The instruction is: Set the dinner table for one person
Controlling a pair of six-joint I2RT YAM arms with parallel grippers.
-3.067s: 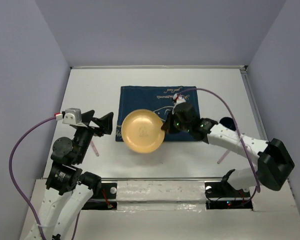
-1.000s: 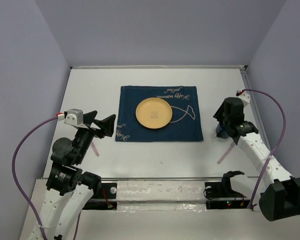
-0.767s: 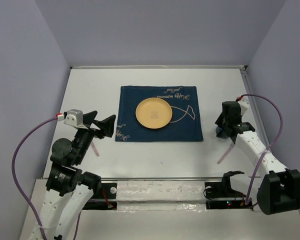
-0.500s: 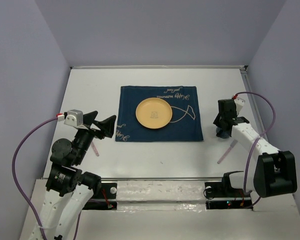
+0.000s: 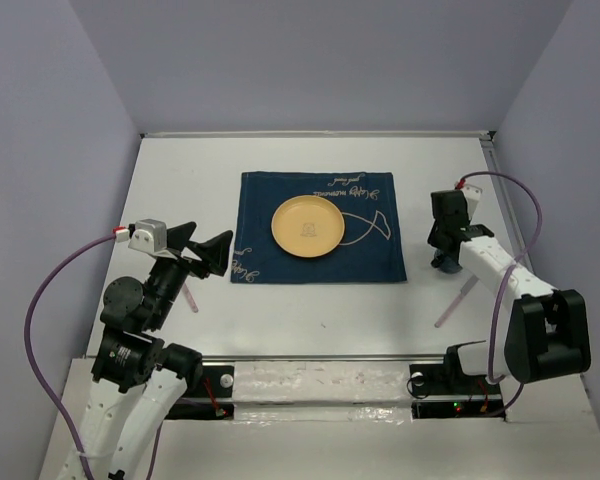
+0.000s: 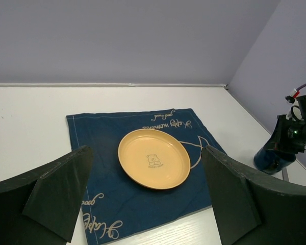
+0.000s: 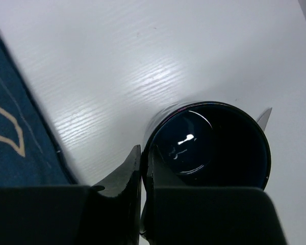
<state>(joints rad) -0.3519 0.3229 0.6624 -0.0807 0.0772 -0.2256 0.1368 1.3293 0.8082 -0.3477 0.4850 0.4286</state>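
A: Items logged? Location of each?

B: Large white rectangular desk (image 5: 310, 300), lavender walls round it. Dark blue square cloth placemat (image 5: 318, 227) lay mid-desk w/ round yellow plate (image 5: 307, 226) on top. Dark blue glossy cup (image 7: 209, 143) stood upright on bare desk, just right of mat.

A: Fingers?

B: Left gripper (image 6: 148, 204) fingers spread wide, holding nothing. Right gripper (image 7: 143, 168) fingers pinched together on cup's near rim.

A: Risks?

B: Thin rim grip, so cup could tip or slip if lifted fast. Pink stick (image 5: 454, 302) lay near; a swing might knock it.

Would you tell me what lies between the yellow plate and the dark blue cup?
Only placemat cloth, then bare dinner table, between yellow plate and cup; top view.
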